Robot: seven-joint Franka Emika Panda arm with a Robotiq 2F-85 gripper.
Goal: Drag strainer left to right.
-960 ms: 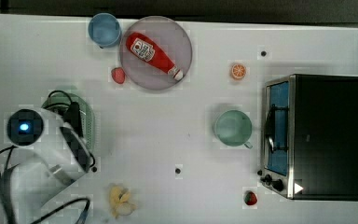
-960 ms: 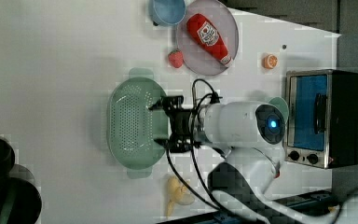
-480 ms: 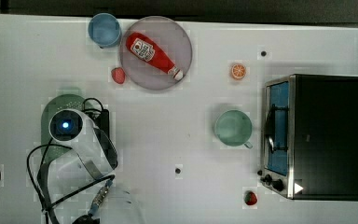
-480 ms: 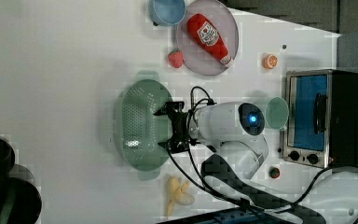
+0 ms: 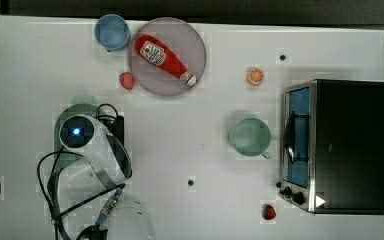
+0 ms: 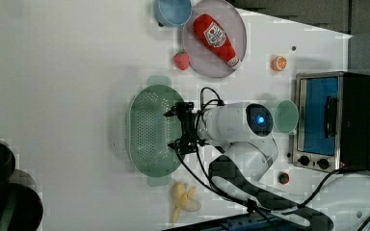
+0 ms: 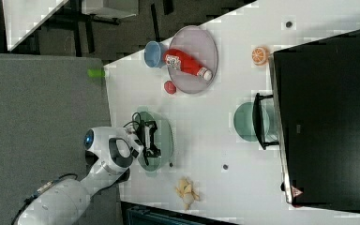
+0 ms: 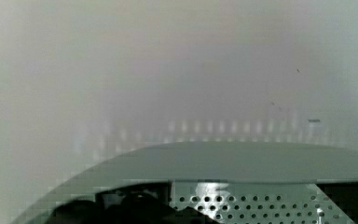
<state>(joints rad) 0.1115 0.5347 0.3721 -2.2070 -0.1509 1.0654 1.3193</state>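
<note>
Gripper wide open over pale green strainer, red ketchup bottle on grey plate, label unreadable

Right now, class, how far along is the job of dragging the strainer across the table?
Done: the open hand is over the strainer's rim, jaws spread. In hand: no grip shows yet. Left: the rest of the drag; the strainer sits at the top view's left, far from the mug and oven.
</note>
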